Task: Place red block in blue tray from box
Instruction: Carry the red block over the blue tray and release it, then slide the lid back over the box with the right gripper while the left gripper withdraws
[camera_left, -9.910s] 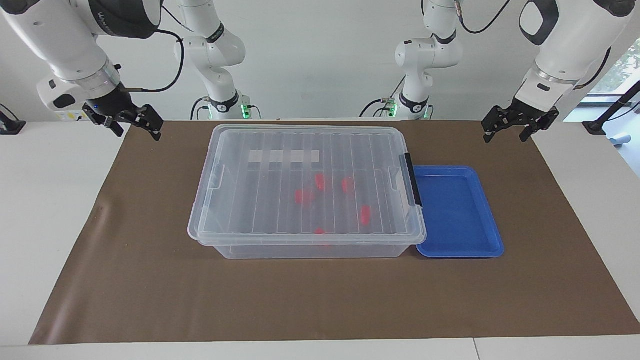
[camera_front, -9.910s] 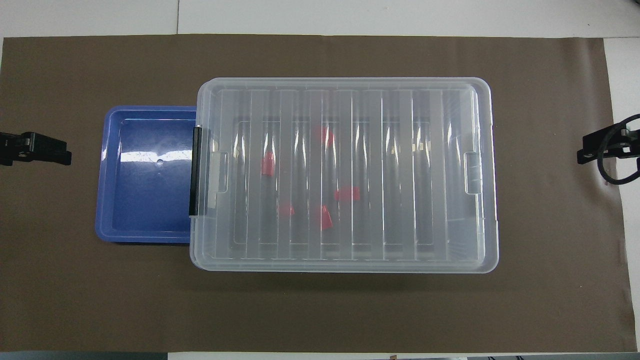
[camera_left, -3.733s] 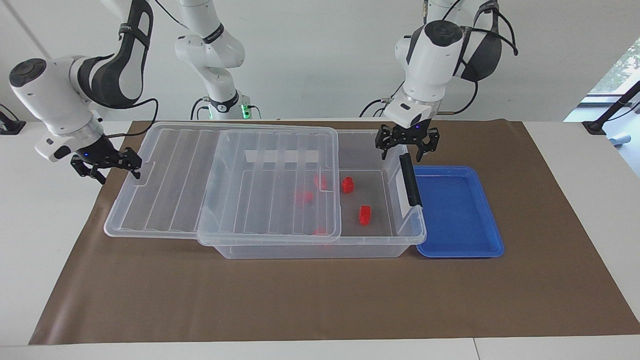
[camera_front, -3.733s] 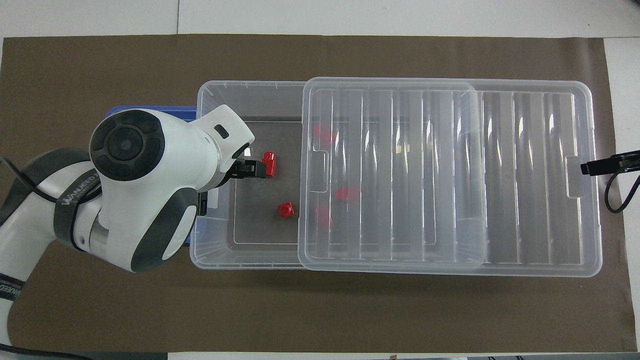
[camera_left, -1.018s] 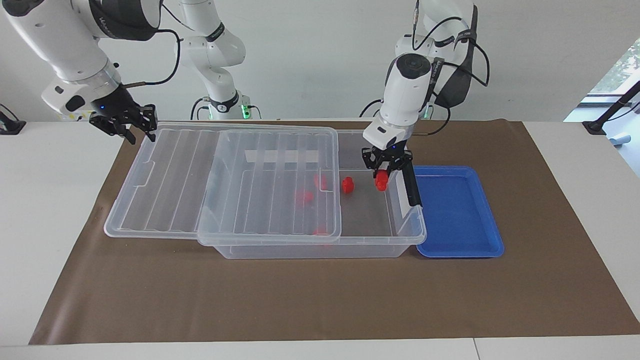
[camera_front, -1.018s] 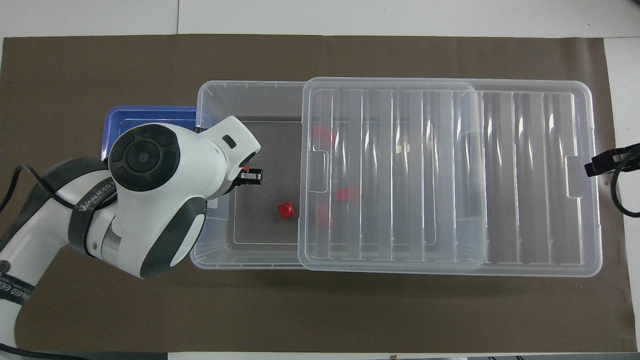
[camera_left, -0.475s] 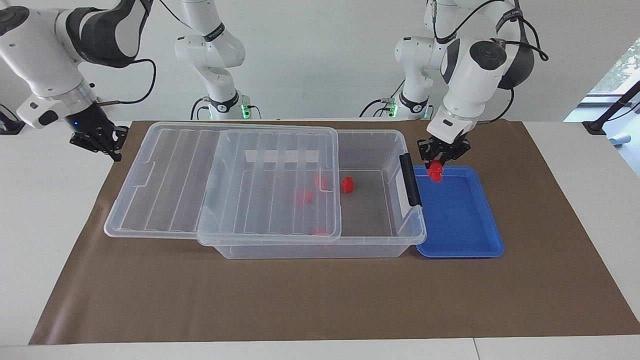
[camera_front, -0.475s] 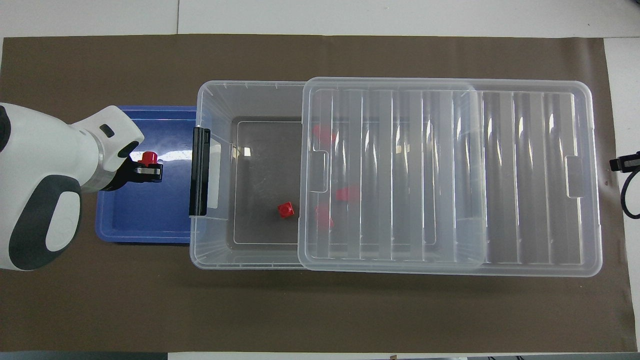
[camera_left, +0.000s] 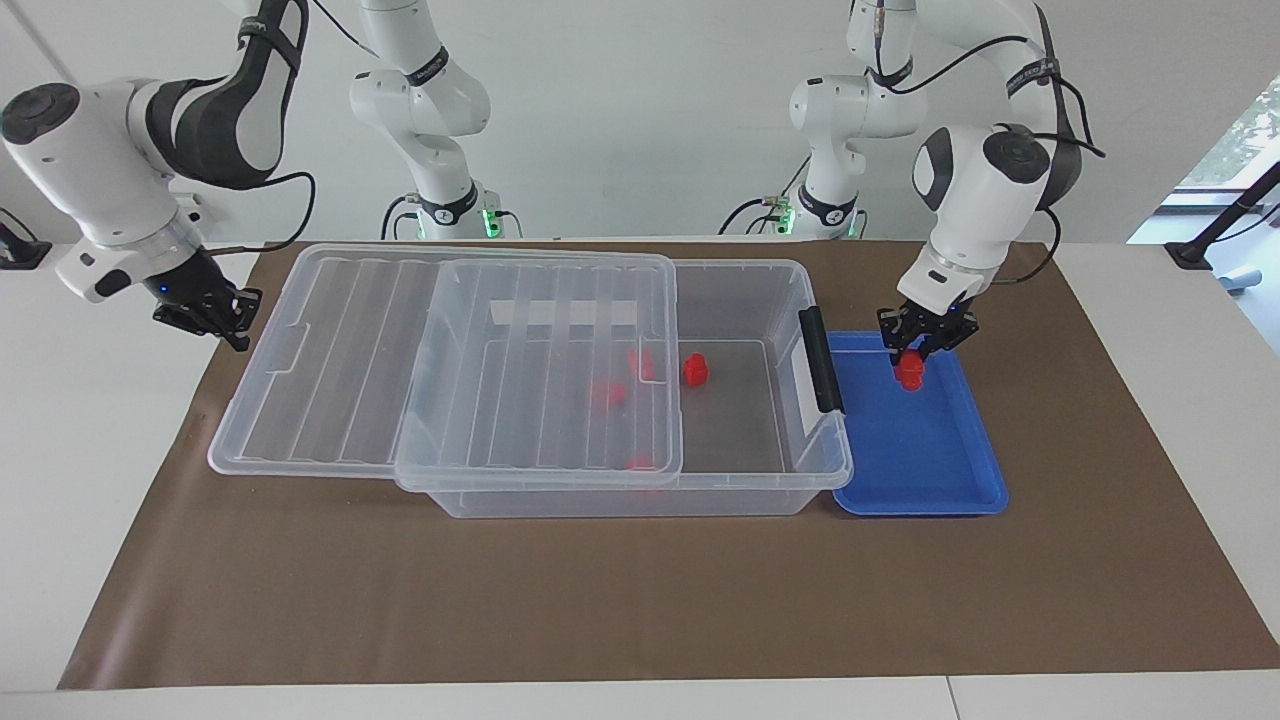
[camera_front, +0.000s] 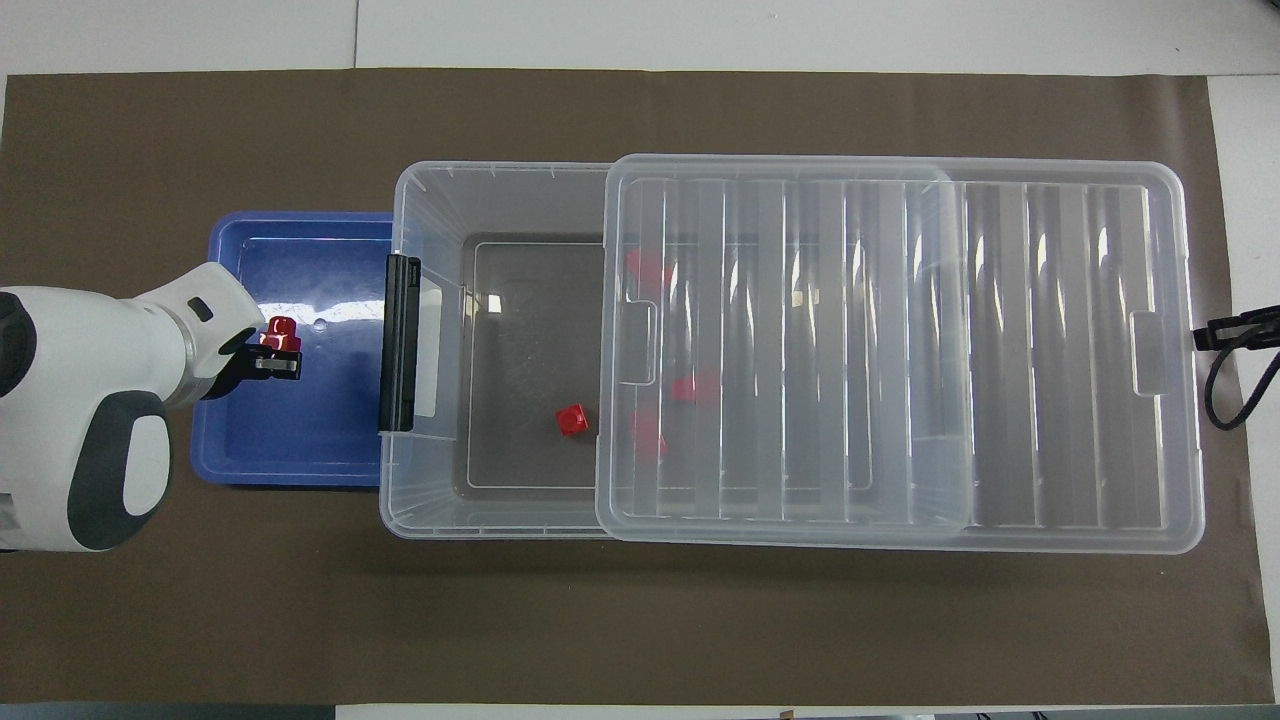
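Brown mat (camera_left: 640, 600), left claw (camera_left: 913, 361) grasping red block (camera_left: 910, 372) over blue tray (camera_left: 930, 490)

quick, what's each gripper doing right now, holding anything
Left gripper: shut on the red block, over the blue tray.
Right gripper: holds nothing, waiting beside the lid; shut.

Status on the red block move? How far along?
Done: lid slid partly off the box. In hand: left gripper holds a red block low over the blue tray. Left: release it. Right gripper waits by the lid's end.
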